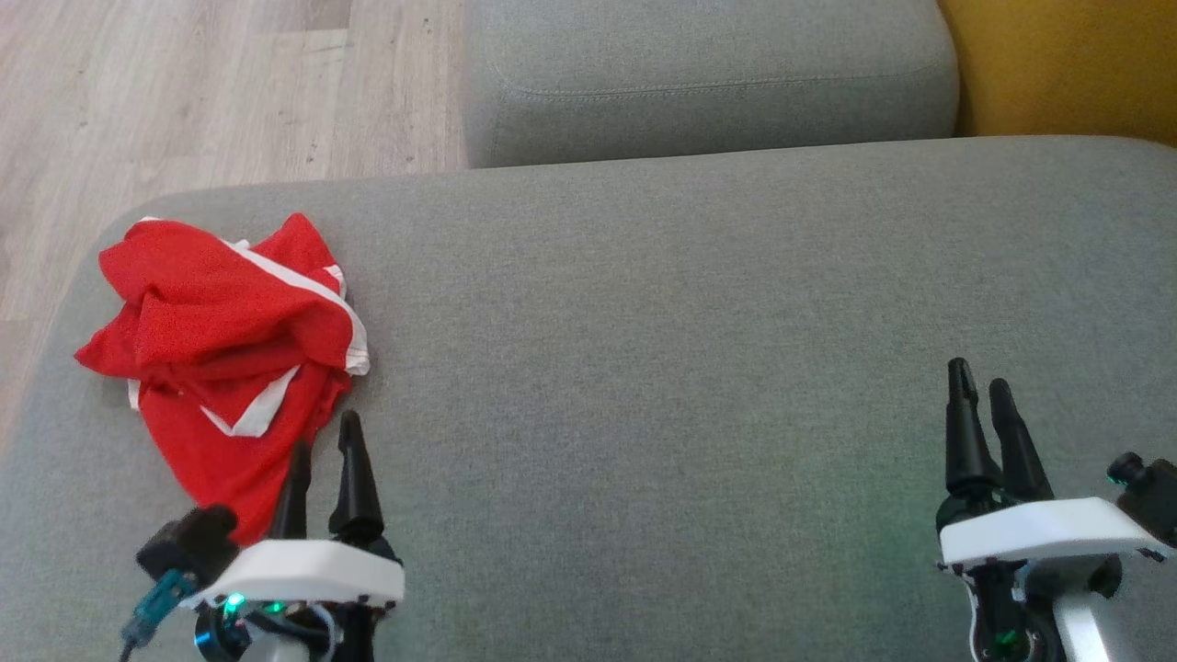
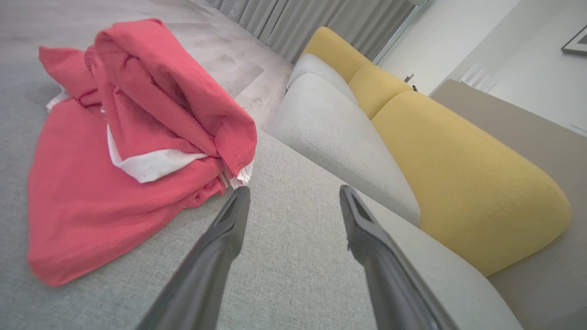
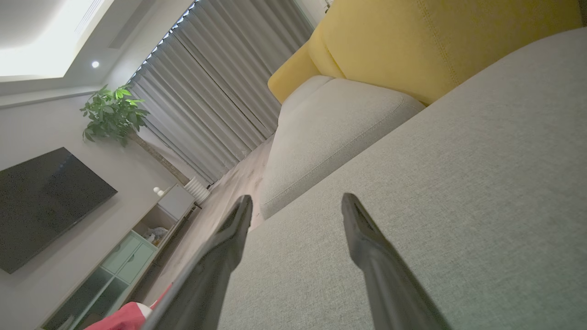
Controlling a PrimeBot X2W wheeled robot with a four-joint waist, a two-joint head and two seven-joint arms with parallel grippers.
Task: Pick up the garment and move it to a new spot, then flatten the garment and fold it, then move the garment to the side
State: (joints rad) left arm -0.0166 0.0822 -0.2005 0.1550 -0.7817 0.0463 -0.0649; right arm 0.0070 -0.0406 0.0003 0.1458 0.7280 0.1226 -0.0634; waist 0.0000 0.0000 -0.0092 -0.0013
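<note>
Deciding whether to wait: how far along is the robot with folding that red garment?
Nothing looks done yet: the red garment lies crumpled at the left end of the grey cushion. In hand: the open left gripper is poised by its near edge, holding nothing; the right gripper is open over bare cushion. Left: pick up, move, flatten, fold, set aside.

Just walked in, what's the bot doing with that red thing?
Nothing is held yet. A crumpled red-and-white garment lies at the left end of the grey sofa seat. The left pincer is open, its fingers right beside the garment's near edge. The right pincer is open over the seat, well away from it.
</note>
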